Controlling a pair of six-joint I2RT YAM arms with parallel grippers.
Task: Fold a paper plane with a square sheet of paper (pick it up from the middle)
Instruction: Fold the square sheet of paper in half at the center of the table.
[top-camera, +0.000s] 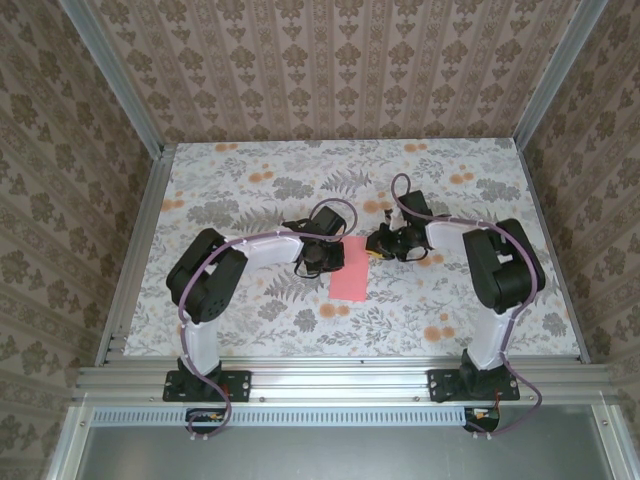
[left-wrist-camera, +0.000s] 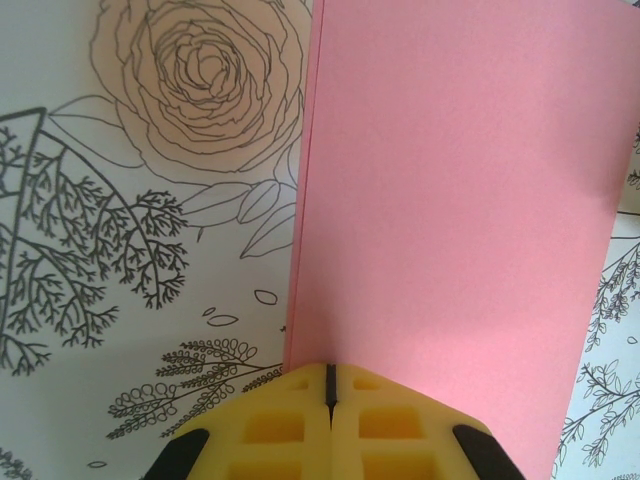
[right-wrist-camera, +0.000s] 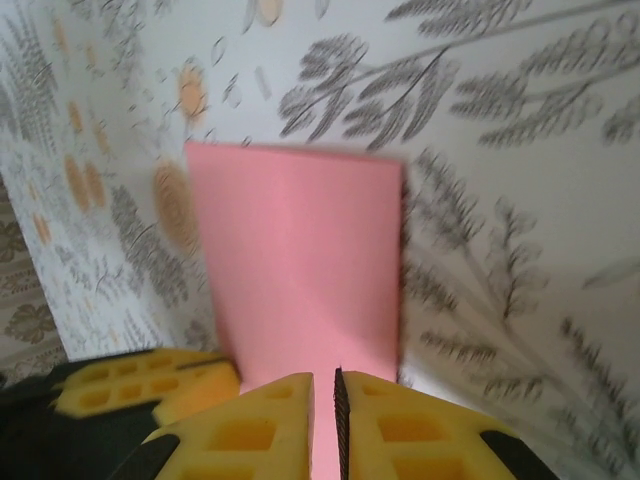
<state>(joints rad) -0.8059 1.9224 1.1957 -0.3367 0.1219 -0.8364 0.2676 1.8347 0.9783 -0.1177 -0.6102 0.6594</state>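
Edges seemed the place to hold the square sheet of paper, thin, floppy, easily creased. Folded, it lay just ahead of my shut left pincer; my right pincer hovered by its edge.

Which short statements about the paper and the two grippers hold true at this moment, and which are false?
1. The pink paper lies on the floral table, between the left gripper and the right gripper. True.
2. The pink paper is already a slim pointed dart. False: it is a plain rectangle with straight edges.
3. The left gripper is shut, its fingertips at the paper's edge. True.
4. The right gripper stands wide open. False: its fingers are nearly together, with only a thin slit between them.
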